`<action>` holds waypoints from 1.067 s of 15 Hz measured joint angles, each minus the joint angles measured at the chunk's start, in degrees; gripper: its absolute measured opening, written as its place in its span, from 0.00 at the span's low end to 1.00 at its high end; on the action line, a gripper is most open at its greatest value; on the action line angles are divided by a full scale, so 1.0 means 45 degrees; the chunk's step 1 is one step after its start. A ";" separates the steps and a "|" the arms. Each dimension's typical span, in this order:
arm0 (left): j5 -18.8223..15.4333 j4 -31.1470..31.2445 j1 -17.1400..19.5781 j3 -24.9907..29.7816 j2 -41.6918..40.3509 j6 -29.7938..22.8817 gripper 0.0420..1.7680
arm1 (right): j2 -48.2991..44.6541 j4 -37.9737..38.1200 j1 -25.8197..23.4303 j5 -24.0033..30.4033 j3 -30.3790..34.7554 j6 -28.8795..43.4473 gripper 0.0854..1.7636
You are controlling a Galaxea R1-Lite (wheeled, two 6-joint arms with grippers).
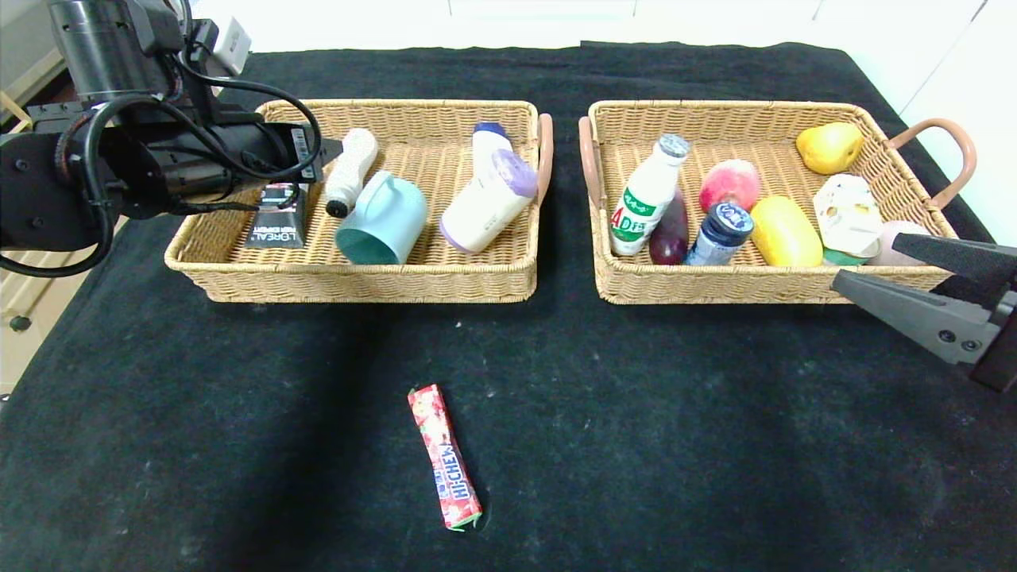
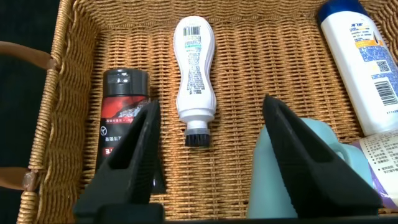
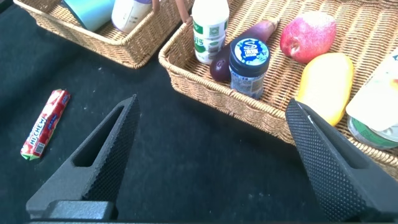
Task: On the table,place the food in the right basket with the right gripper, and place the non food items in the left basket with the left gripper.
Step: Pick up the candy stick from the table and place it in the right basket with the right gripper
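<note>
While the Hi-Chew stick (image 1: 445, 457) lies alone on the desk (image 1: 715, 413) at six o'clock, the right tool (image 1: 878, 266), spread wide and empty, should approach across its narrow width; left tool (image 2: 211, 155) hangs wide over the left basket (image 1: 238, 270).

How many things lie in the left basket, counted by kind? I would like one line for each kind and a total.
In the left basket:
Bottles: 3 (slim white bottle, blue-capped white bottle, black L'Oreal bottle)
Mugs: 1 (teal mug)
Rolls: 1 (beige roll with purple top)
Total: 5
</note>
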 joint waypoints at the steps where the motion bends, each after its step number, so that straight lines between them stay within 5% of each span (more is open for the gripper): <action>1: -0.0011 0.0060 -0.0003 0.0092 -0.0087 -0.0011 0.72 | 0.0000 0.0014 0.0005 0.0000 0.0000 0.0000 0.97; 4: -0.0084 0.0146 -0.0100 0.0851 -0.0759 0.0003 0.80 | 0.0033 0.0027 0.0024 -0.0005 0.0014 0.0000 0.97; 8: -0.0588 0.0146 -0.0761 0.3308 -0.2899 0.0062 0.87 | 0.0087 0.0496 0.0306 -0.0008 0.0062 -0.0005 0.97; 16: -0.3768 0.0171 -0.1411 1.0032 -0.8907 0.0092 0.93 | 0.0100 0.2495 0.2983 -0.1980 -0.0301 -0.0065 0.97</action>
